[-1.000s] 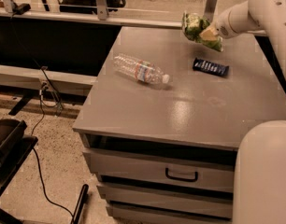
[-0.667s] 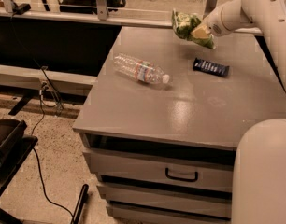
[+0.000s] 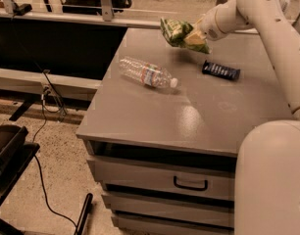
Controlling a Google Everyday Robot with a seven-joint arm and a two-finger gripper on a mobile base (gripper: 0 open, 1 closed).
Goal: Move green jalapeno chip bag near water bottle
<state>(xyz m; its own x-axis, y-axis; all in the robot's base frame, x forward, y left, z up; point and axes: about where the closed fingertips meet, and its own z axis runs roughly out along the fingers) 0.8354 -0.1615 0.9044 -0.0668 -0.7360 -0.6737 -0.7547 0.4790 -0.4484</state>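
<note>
The green jalapeno chip bag is in the air above the far middle of the grey cabinet top. My gripper is opening at the bag's right end, with the white arm reaching in from the upper right. The water bottle lies on its side on the cabinet top, white cap pointing right, below and left of the bag. The bag hangs clear of the bottle and does not touch it.
A flat dark blue bar wrapper lies on the cabinet top to the right of the bottle. Drawers with a black handle are below the front edge. My white base fills the lower right. Cables lie on the floor at left.
My gripper has carried the chip bag leftward from the far right of the cabinet top toward the water bottle. The bottle and the bar wrapper have not moved.
</note>
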